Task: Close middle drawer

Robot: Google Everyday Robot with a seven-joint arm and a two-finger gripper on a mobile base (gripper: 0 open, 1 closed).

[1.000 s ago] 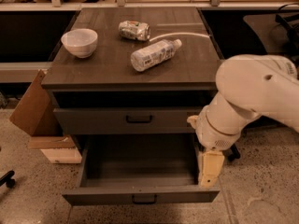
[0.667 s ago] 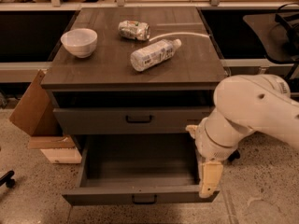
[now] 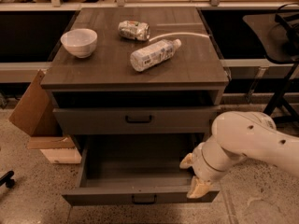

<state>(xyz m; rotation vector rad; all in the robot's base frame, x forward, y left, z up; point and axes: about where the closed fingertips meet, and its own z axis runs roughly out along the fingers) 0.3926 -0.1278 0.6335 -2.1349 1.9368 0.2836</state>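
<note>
The middle drawer [image 3: 140, 174] is the low-fronted dark grey drawer with a small black bar handle [image 3: 143, 199]. It stands pulled far out of the cabinet and its long grey box shows nothing inside. My gripper [image 3: 193, 176] hangs from the white arm [image 3: 252, 141] at the drawer's right front corner, just over the front panel's right end and the right side wall. The taller-fronted drawer [image 3: 135, 120] above it sits nearly flush in the cabinet. The lowest drawer is hidden under the open one.
On the cabinet top [image 3: 93, 71] are a white bowl [image 3: 78, 42], a crushed can [image 3: 133, 30] and a plastic bottle [image 3: 153, 55] lying on its side. A cardboard box [image 3: 32, 104] leans at the cabinet's left. A black stand [image 3: 282, 78] is at the right.
My arm has come down and slightly left, bringing the gripper lower against the open drawer's right front corner. The drawer has not visibly moved.
</note>
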